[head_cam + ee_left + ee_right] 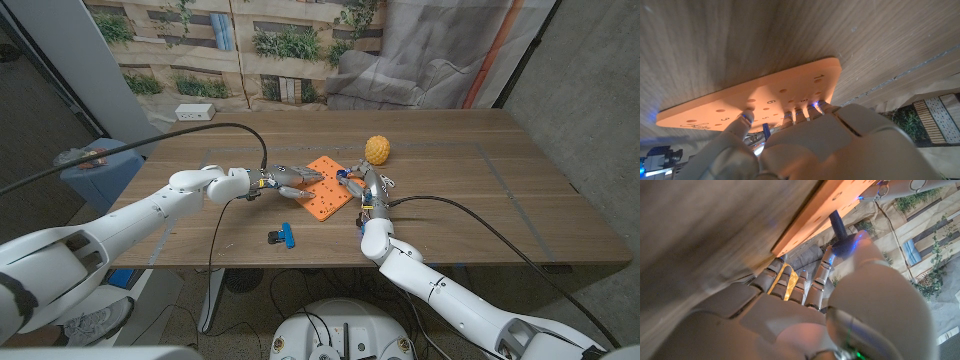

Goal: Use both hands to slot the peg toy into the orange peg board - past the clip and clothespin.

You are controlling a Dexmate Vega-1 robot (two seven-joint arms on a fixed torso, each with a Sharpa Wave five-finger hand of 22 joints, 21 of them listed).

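The orange peg board lies on the wooden table, its numbered holes facing up. My left hand reaches over the board's left edge, and its spread fingertips press on the surface. My right hand stands at the board's right edge. In the right wrist view it pinches a dark blue peg toy between thumb and finger, right beside the board's edge. Whether the peg's tip sits in a hole is hidden.
A blue and black clip lies on the table in front of the board. A yellow knobbly ball sits behind the right hand. A white power strip lies at the far left edge. A blue bin stands left of the table.
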